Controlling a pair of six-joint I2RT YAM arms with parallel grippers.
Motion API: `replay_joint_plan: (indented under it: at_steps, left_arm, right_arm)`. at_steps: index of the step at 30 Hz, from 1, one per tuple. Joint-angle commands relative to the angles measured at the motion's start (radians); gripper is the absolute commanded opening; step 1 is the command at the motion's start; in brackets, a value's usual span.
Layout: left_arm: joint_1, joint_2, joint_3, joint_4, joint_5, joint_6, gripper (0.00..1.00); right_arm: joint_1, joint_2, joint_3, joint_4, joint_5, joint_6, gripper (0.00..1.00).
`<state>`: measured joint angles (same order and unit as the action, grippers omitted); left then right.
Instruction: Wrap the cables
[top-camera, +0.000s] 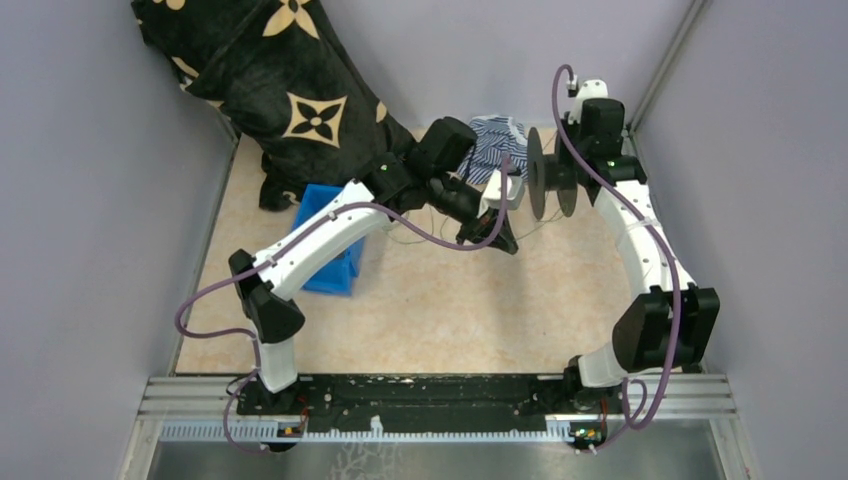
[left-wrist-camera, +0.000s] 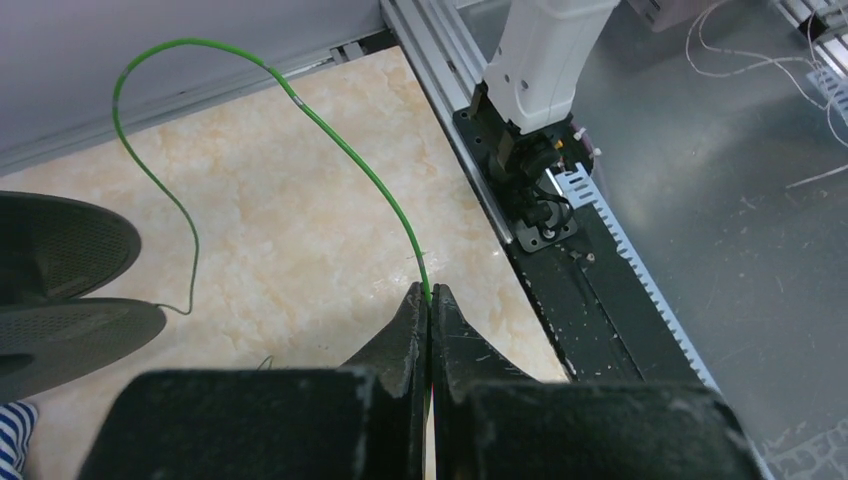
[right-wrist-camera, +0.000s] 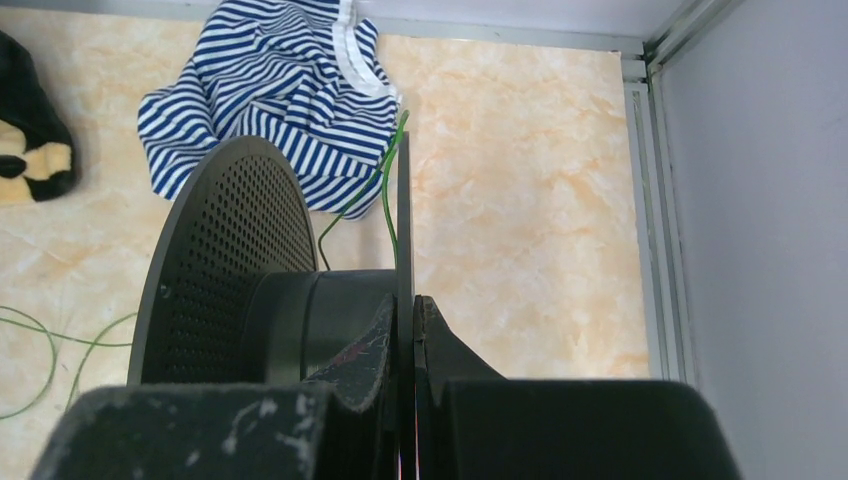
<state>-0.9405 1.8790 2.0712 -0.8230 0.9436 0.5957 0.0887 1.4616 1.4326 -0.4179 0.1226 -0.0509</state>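
The cable (left-wrist-camera: 340, 150) is a thin green wire. It arcs up from my left gripper (left-wrist-camera: 430, 292), loops over the table and runs down toward the black spool (left-wrist-camera: 60, 290). My left gripper (top-camera: 500, 238) is shut on the cable, mid-table just left of the spool (top-camera: 553, 175). My right gripper (right-wrist-camera: 405, 300) is shut on the spool's thin near flange (right-wrist-camera: 404, 220) and holds the spool upright on edge. More cable (right-wrist-camera: 385, 190) rises behind the spool's hub, and loose loops (right-wrist-camera: 40, 340) lie on the table at the left. In the top view the right gripper (top-camera: 575, 185) is at the spool's right side.
A blue-and-white striped cloth (right-wrist-camera: 270, 90) lies left of the spool in the top view (top-camera: 498, 140). A blue bin (top-camera: 330, 240) stands at the left under the left arm. A black patterned blanket (top-camera: 270, 80) fills the back left. Grey walls enclose the table.
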Motion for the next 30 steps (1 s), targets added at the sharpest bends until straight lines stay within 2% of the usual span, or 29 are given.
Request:
replay_joint_plan:
  at_steps: [1,6,12,22,30]
  left_arm:
    - [0.051,-0.055,0.057,0.004,-0.004,-0.067,0.0]
    - [0.155,-0.103,0.06,0.079,0.001,-0.174,0.0]
    - [0.316,-0.135,0.038,0.248,0.042,-0.388,0.0]
    - [0.482,-0.114,0.044,0.464,-0.047,-0.687,0.0]
    - [0.556,-0.069,0.095,0.515,-0.156,-0.755,0.0]
  right_arm:
    - [-0.003,-0.044,-0.016,0.111,0.02,-0.036,0.0]
    - [-0.003,-0.073,-0.06,0.111,-0.002,-0.056,0.0]
    - [-0.003,-0.101,-0.108,0.1,-0.049,-0.066,0.0]
    - [-0.003,-0.136,-0.187,0.074,-0.123,-0.099,0.0]
    - [-0.003,-0.154,-0.232,0.044,-0.182,-0.118,0.0]
